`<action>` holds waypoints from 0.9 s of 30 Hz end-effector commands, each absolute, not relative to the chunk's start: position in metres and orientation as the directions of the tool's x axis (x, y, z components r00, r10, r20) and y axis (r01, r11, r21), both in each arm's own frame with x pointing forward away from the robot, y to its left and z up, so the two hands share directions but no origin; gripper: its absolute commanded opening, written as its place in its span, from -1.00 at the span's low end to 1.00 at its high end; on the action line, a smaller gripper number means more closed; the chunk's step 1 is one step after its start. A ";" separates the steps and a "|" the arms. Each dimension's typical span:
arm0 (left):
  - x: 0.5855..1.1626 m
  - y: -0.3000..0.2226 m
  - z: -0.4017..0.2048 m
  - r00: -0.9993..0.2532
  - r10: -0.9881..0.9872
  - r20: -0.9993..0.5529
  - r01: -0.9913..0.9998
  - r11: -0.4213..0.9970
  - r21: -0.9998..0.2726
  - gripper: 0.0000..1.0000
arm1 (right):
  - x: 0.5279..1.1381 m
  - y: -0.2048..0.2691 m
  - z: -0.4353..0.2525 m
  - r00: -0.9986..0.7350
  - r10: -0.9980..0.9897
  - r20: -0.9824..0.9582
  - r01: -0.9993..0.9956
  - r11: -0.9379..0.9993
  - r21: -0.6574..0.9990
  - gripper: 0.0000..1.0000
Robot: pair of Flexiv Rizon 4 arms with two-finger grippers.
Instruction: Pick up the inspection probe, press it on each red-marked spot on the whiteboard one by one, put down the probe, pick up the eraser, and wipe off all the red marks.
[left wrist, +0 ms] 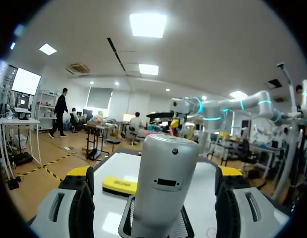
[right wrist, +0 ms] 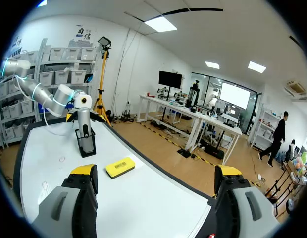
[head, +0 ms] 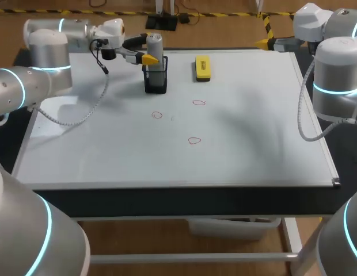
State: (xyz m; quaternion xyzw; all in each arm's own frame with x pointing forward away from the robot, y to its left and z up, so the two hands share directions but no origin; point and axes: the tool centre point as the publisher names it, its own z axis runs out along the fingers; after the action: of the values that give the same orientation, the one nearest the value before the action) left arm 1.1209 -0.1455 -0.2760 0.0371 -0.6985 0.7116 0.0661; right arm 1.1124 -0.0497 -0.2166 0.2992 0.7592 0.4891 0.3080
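Near the far edge of the whiteboard, just left of the middle, the left gripper (head: 148, 50) straddles the inspection probe (head: 155, 43). The probe is a grey cylinder standing upright in a black holder (head: 156, 81), whose walls enclose its lower part. The gripper's fingers are spread wide and grip nothing. To the right of the holder, apart from it and near the far edge, lies the yellow eraser (head: 202, 67). Nearer, around the board's middle, sit three red marks: one (head: 157, 115) in front of the holder, one (head: 198, 103) in front of the eraser, and one (head: 194, 140) nearest of all. At the board's far right corner the right gripper (head: 269, 43) hangs with its fingers wide apart and empty, well apart from the other things. Only the head view shows all three marks. The left wrist view alone shows the clear gap between each finger and the probe. The right wrist view looks along the board, with the eraser lying ahead and the holder beyond it.
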 end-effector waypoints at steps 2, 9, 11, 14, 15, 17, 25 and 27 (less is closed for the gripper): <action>1.121 -0.155 -0.278 -0.989 0.035 0.146 -0.146 -0.013 -0.989 1.00 | 1.113 -0.050 -0.216 -0.633 0.755 -0.174 0.155 0.344 0.926 1.00; 1.120 -0.165 -0.280 -0.989 0.019 0.149 -0.149 -0.008 -0.989 1.00 | 1.113 -0.050 -0.216 -0.633 0.755 -0.174 0.155 0.344 0.926 1.00; 1.120 -0.167 -0.281 -0.989 0.014 0.147 -0.147 -0.003 -0.989 1.00 | 1.113 -0.050 -0.216 -0.633 0.755 -0.174 0.155 0.344 0.926 1.00; 1.120 -0.168 -0.281 -0.989 0.012 0.148 -0.148 -0.005 -0.989 1.00 | 1.113 -0.050 -0.216 -0.633 0.755 -0.174 0.155 0.344 0.926 1.00; 1.121 -0.168 -0.281 -0.989 0.011 0.148 -0.148 -0.005 -0.989 1.00 | 1.113 -0.050 -0.216 -0.633 0.755 -0.174 0.155 0.344 0.926 1.00; 1.121 -0.169 -0.281 -0.989 0.011 0.147 -0.147 -0.004 -0.989 1.00 | 1.113 -0.050 -0.216 -0.633 0.755 -0.174 0.155 0.344 0.926 1.00; 1.121 -0.169 -0.280 -0.989 0.011 0.147 -0.147 0.000 -0.989 1.00 | 1.113 -0.050 -0.216 -0.633 0.755 -0.174 0.155 0.344 0.926 1.00; 1.120 -0.168 -0.279 -0.989 0.010 0.147 -0.147 -0.001 -0.989 1.00 | 1.113 -0.050 -0.216 -0.633 0.755 -0.174 0.155 0.344 0.926 1.00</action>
State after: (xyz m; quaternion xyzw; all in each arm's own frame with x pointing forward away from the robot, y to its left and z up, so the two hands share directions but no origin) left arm 1.1232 -0.1687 -0.2814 0.0468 -0.7035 0.7068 0.0578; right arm 1.1124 -0.0497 -0.2166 0.2992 0.7592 0.4891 0.3080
